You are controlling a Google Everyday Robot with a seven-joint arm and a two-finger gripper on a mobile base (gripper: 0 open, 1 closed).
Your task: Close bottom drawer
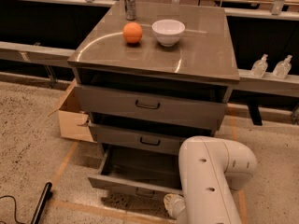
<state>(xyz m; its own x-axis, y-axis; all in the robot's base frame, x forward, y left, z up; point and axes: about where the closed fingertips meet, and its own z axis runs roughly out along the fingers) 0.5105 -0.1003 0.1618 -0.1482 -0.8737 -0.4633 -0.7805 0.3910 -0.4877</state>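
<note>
Camera view puts the bottom drawer (140, 168) pulled out at the cabinet's (196, 55) foot, front panel running left-right. The gripper (172, 205) hangs low, just before that panel's right half, open or closed I cannot tell. Closing likely means pushing straight back.

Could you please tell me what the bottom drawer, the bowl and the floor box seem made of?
The bottom drawer looks like grey sheet metal, matte, with thin folded walls. The bowl is glossy white, likely ceramic, perhaps plastic. The box looks like brown cardboard with a bent flap. The gripper sits low at the drawer's front.
</note>
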